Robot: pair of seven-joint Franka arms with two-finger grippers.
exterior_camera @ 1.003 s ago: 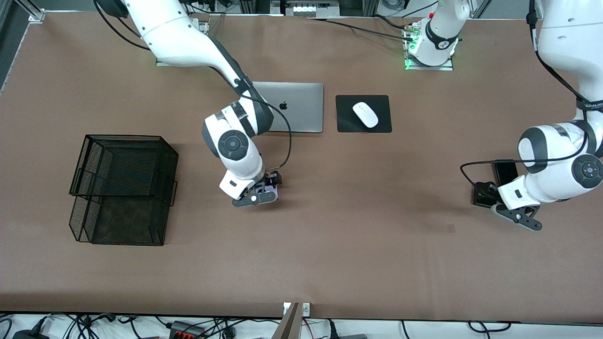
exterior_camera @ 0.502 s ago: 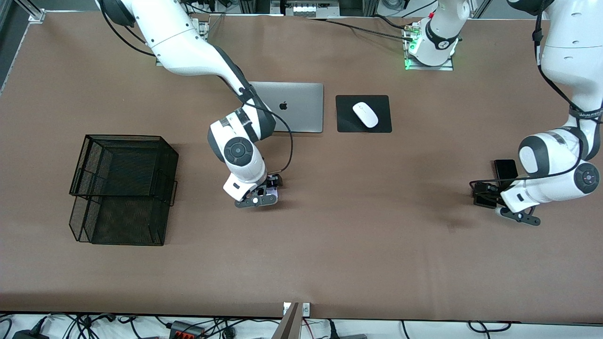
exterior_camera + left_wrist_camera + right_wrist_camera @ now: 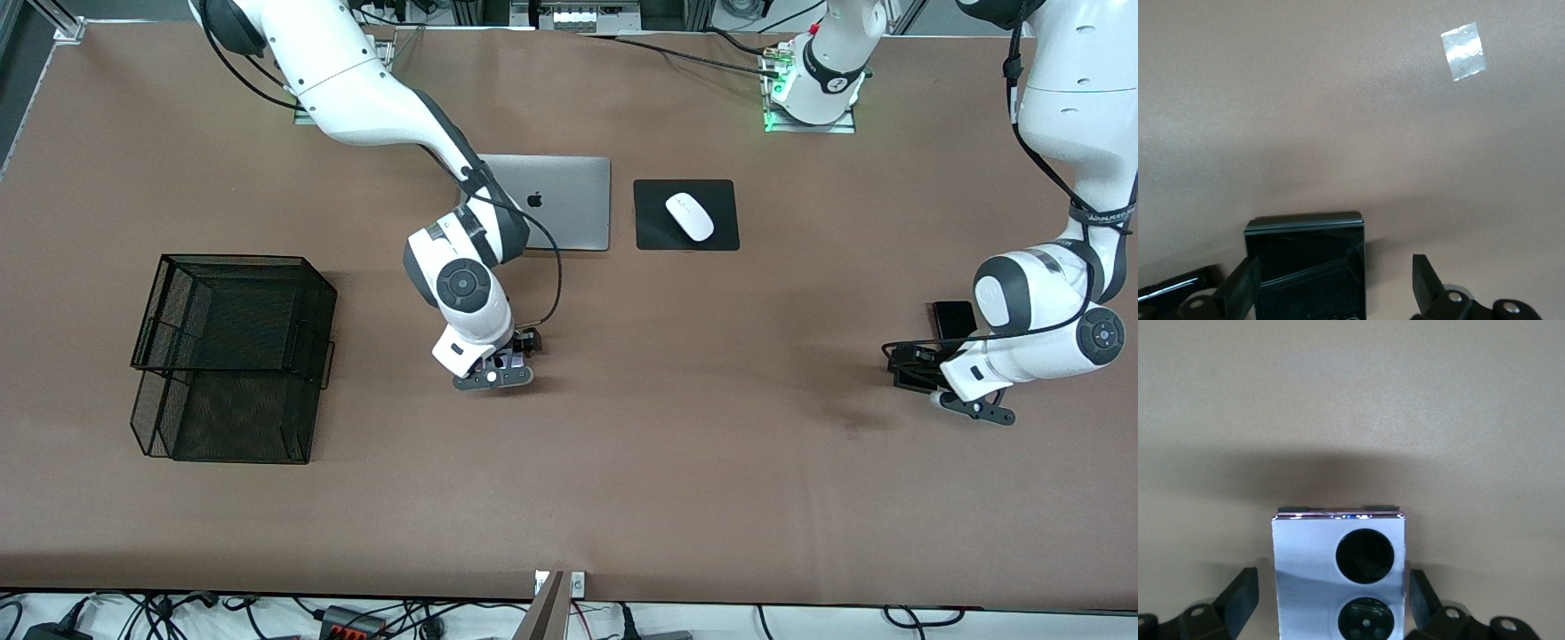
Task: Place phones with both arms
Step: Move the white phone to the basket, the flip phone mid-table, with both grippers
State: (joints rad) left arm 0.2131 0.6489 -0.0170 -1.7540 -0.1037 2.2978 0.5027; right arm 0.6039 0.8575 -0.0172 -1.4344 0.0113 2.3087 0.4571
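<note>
A squarish lilac-white phone (image 3: 1338, 580) with two black round lenses lies on the brown table near its middle. My right gripper (image 3: 1331, 587) is down around it, open, one finger on each side. In the front view this gripper (image 3: 496, 372) covers nearly all of the phone (image 3: 513, 360). At the left arm's end a squarish black phone (image 3: 1306, 263) lies between the open fingers of my left gripper (image 3: 1335, 277), which in the front view (image 3: 942, 387) hides part of it. A longer black phone (image 3: 953, 318) lies right beside it, farther from the front camera.
A black wire-mesh tray stack (image 3: 231, 356) stands toward the right arm's end. A closed silver laptop (image 3: 560, 204) and a white mouse (image 3: 690, 216) on a black pad (image 3: 653, 233) lie near the robots' bases. A small tape patch (image 3: 1463, 51) is on the table.
Both hands have come lower over their phones. The right gripper has drifted slightly toward the left arm's end. The fingers of both stay open.
</note>
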